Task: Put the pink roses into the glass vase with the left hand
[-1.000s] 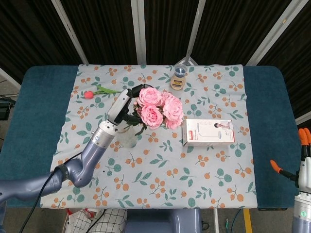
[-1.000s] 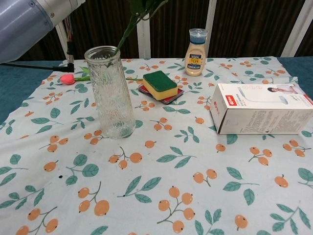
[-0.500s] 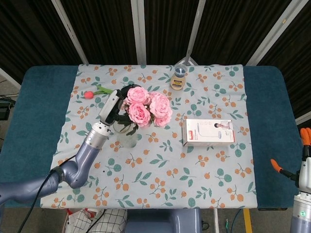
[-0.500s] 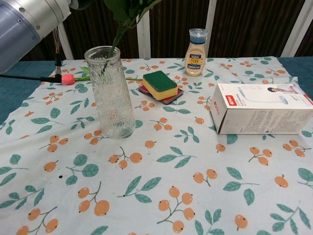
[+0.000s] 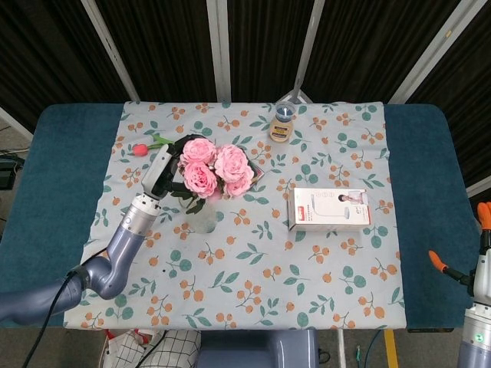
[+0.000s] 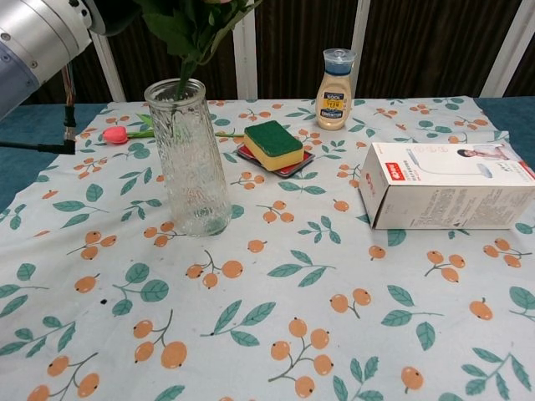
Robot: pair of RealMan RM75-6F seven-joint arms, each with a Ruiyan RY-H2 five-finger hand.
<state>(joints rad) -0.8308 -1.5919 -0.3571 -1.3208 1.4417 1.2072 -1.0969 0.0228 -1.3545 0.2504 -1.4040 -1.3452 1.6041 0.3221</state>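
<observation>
The light, floppy pink roses (image 5: 213, 169) were pinched at their stems by the left hand (image 5: 162, 178) fingers above the fragile glass vase (image 6: 188, 158).

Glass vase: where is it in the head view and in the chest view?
Head view: vase left of center, mostly hidden under the roses.
Chest view: vase upper left, upright, stems entering its mouth.
Shared landmark: white box, to the vase's right in both.

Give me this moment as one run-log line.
left hand: holds pink roses | stems entering glass vase mouth | not released | right hand: idle at table edge, state unclear
</observation>
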